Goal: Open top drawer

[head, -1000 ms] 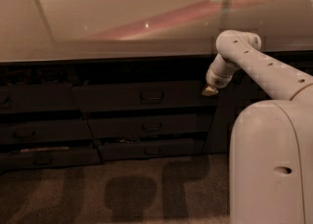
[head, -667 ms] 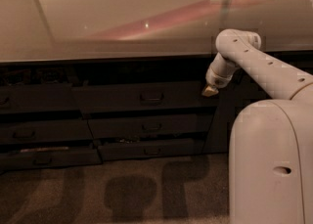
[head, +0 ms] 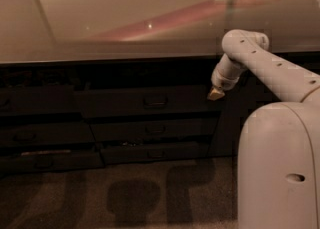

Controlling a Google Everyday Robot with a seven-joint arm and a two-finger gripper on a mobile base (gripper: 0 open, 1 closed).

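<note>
**Desk:** Where is the top drawer (head: pixel 120 104)?

**Photographer:** Under the edge of the pale worktop (head: pixel 125 23), in the middle bank of dark fronts. It looks slightly open, its face standing out from its neighbours, its small loop handle (head: pixel 155 101) centred and untouched.

**Desk:** And the claw (head: pixel 216 93)?

**Photographer:** It hangs at the right end of that drawer front, about level with the handle but well to the right of it, at the tip of the white arm (head: pixel 260 58). Whether it is wide or narrow, I cannot tell; it holds nothing that shows.

**Desk:** What has changed over the last second?

**Photographer:** Practically nothing. Arm and claw sit nearly where they were, but the drawer has come out slightly. I judge the pull has begun: the claw draws the drawer out by its right end.

**Desk:** Anything else around?

**Photographer:** Two shallower drawers (head: pixel 155 129) below, shadowed floor (head: pixel 130 193), and the robot's white body (head: pixel 280 173) at right.
</note>
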